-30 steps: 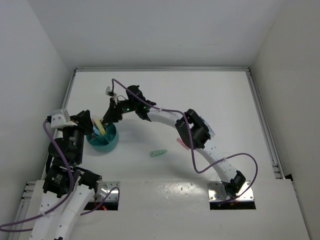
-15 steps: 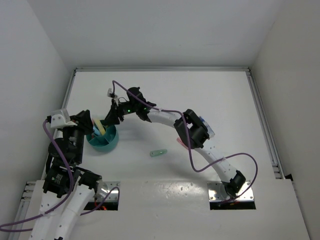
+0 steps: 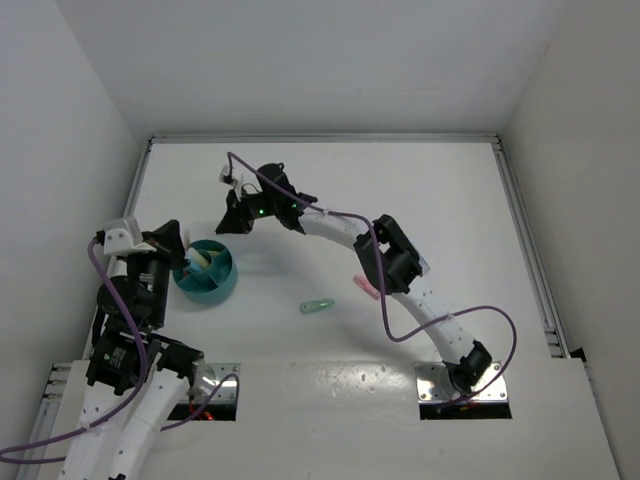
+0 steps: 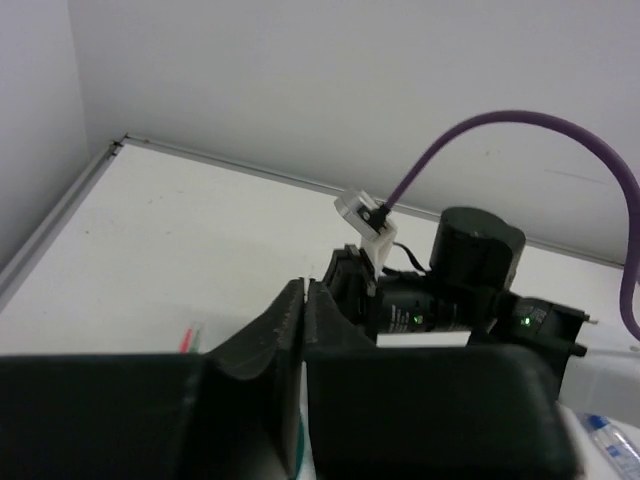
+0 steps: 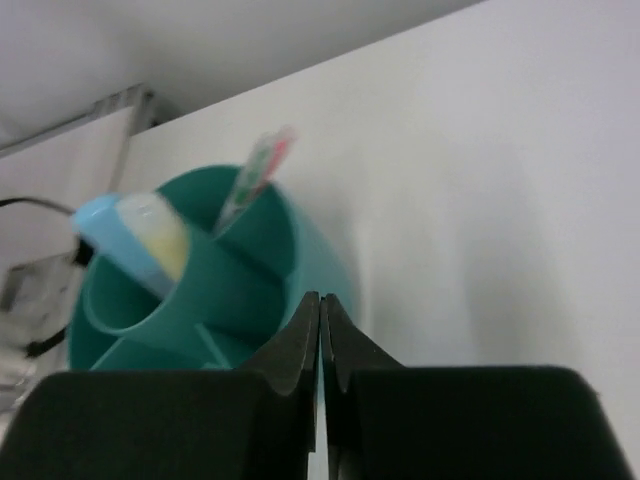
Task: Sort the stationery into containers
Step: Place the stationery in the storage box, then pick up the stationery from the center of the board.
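Observation:
The round teal cup point(image 3: 210, 285) stands at the left of the table, and in the right wrist view point(image 5: 230, 290) it holds a yellow marker point(image 5: 160, 235), a light-blue marker point(image 5: 100, 215) and thin green and pink-red pens point(image 5: 258, 165). My right gripper point(image 3: 229, 224) is shut and empty, just beyond the cup's far rim; its jaws point(image 5: 320, 300) meet with nothing between them. My left gripper point(image 3: 182, 260) is shut and empty high above the cup's left side point(image 4: 304, 285). A pale blue-green marker point(image 3: 318, 305) lies on the table. A pink marker point(image 3: 362, 287) lies partly under the right arm.
A clear blue-labelled bottle point(image 4: 612, 447) shows at the lower right of the left wrist view. The right arm point(image 3: 340, 235) stretches across the table's middle. White walls close in the table, with a metal rail point(image 3: 525, 240) along the right edge.
My right gripper has pulled back from over the cup towards the far side. The yellow marker now rests in the cup. The left arm has barely moved.

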{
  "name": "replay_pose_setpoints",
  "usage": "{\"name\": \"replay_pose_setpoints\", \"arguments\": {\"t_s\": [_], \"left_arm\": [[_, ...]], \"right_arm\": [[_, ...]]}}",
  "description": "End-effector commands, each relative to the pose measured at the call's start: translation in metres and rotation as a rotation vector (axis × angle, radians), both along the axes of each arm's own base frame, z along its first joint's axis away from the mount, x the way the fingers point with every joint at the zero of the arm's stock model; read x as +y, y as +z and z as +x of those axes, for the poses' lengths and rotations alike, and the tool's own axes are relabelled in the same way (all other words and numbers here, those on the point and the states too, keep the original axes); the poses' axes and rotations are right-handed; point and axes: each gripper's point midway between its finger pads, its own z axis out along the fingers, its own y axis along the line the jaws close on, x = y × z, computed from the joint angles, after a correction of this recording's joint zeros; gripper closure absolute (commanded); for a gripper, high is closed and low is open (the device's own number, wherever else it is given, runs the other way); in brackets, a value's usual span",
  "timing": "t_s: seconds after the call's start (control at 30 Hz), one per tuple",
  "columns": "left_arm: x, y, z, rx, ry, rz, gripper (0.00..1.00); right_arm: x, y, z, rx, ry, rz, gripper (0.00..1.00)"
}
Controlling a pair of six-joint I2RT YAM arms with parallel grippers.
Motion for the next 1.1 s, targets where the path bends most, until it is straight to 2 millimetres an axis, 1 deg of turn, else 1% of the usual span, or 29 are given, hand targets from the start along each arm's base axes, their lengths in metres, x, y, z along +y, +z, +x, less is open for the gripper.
{"name": "replay_pose_setpoints", "arguments": {"t_s": [0.0, 0.03, 0.07, 0.1, 0.13, 0.17, 0.2, 0.23, 0.27, 0.3, 0.33, 0.37, 0.4, 0.43, 0.47, 0.5, 0.53, 0.57, 0.6, 0.63, 0.67, 0.7, 0.8, 0.9, 0.93, 1.0, 1.07], "left_arm": [[-0.008, 0.002, 0.005, -0.017, -0.043, 0.01, 0.96], [-0.009, 0.0, 0.007, -0.009, -0.043, 0.012, 0.98], [-0.011, 0.0, 0.007, -0.009, -0.054, 0.014, 0.98], [-0.013, 0.0, 0.007, -0.009, -0.066, 0.015, 0.98], [-0.015, -0.002, 0.009, -0.001, -0.075, 0.018, 0.98], [-0.018, -0.004, 0.01, 0.008, -0.09, 0.022, 0.92], [-0.018, -0.004, 0.01, 0.008, -0.09, 0.022, 0.86], [-0.021, -0.006, 0.012, 0.016, -0.104, 0.025, 0.79], [-0.021, -0.006, 0.012, 0.016, -0.104, 0.025, 0.71], [-0.021, -0.006, 0.012, 0.016, -0.104, 0.025, 0.56], [-0.021, -0.006, 0.012, 0.016, -0.104, 0.025, 0.49], [-0.021, -0.006, 0.012, 0.016, -0.104, 0.025, 0.44], [-0.021, -0.006, 0.012, 0.016, -0.104, 0.025, 0.37], [-0.021, -0.006, 0.012, 0.016, -0.104, 0.025, 0.37], [-0.021, -0.006, 0.012, 0.016, -0.104, 0.025, 0.35], [-0.023, -0.005, 0.012, 0.016, -0.115, 0.027, 0.35], [-0.023, -0.005, 0.012, 0.016, -0.115, 0.027, 0.35], [-0.024, -0.005, 0.012, 0.016, -0.124, 0.028, 0.35], [-0.024, -0.005, 0.012, 0.016, -0.124, 0.028, 0.34], [-0.024, -0.005, 0.012, 0.016, -0.124, 0.028, 0.34], [-0.025, -0.007, 0.014, 0.025, -0.124, 0.029, 0.34], [-0.027, -0.007, 0.013, 0.024, -0.133, 0.03, 0.33], [-0.027, -0.01, 0.015, 0.034, -0.133, 0.041, 0.31], [-0.027, -0.01, 0.015, 0.034, -0.132, 0.041, 0.31], [-0.029, -0.012, 0.017, 0.042, -0.142, 0.044, 0.31], [-0.029, -0.012, 0.017, 0.042, -0.142, 0.044, 0.31], [-0.029, -0.012, 0.017, 0.042, -0.142, 0.044, 0.31]], "right_arm": [[-0.025, 0.103, 0.063, -0.239, -0.215, -0.02, 1.0], [-0.045, 0.092, 0.076, -0.255, -0.317, -0.165, 1.0], [-0.062, 0.085, 0.085, -0.306, -0.352, -0.241, 0.95], [-0.081, 0.078, 0.095, -0.426, -0.347, -0.324, 0.78], [-0.108, 0.044, 0.09, -0.432, -0.353, -0.478, 0.57], [-0.135, 0.057, 0.099, -0.559, -0.36, -0.558, 0.36], [-0.157, 0.052, 0.101, -0.577, -0.368, -0.628, 0.33], [-0.184, 0.025, 0.088, -0.55, -0.326, -0.737, 0.33], [-0.202, 0.041, 0.084, -0.586, -0.322, -0.76, 0.37], [-0.234, 0.022, 0.081, -0.6, -0.294, -0.859, 0.45], [-0.257, 0.016, 0.072, -0.586, -0.258, -0.934, 0.55], [-0.277, 0.023, 0.067, -0.599, -0.257, -0.991, 0.72], [-0.302, 0.011, 0.06, -0.59, -0.2, -1.065, 0.74], [-0.326, -0.002, 0.042, -0.532, -0.133, -1.161, 0.79], [-0.343, -0.008, 0.037, -0.517, -0.126, -1.243, 0.79], [-0.358, -0.022, 0.024, -0.463, -0.09, -1.287, 0.77], [-0.372, -0.03, 0.012, -0.411, -0.053, -1.327, 0.72], [-0.376, -0.035, 0.007, -0.402, -0.031, -1.339, 0.61], [-0.383, -0.049, -0.006, -0.365, 0.006, -1.357, 0.55], [-0.385, -0.048, -0.013, -0.357, 0.013, -1.352, 0.5], [-0.384, -0.051, -0.007, -0.388, -0.017, -1.344, 0.4], [-0.39, -0.06, -0.011, -0.381, -0.01, -1.366, 0.4], [-0.397, -0.066, -0.01, -0.374, -0.015, -1.39, 0.38], [-0.401, -0.071, -0.016, -0.361, -0.002, -1.4, 0.38], [-0.399, -0.071, -0.014, -0.361, -0.015, -1.395, 0.38], [-0.402, -0.08, -0.018, -0.349, -0.004, -1.404, 0.38], [-0.402, -0.082, -0.021, -0.339, 0.005, -1.401, 0.38]]}}
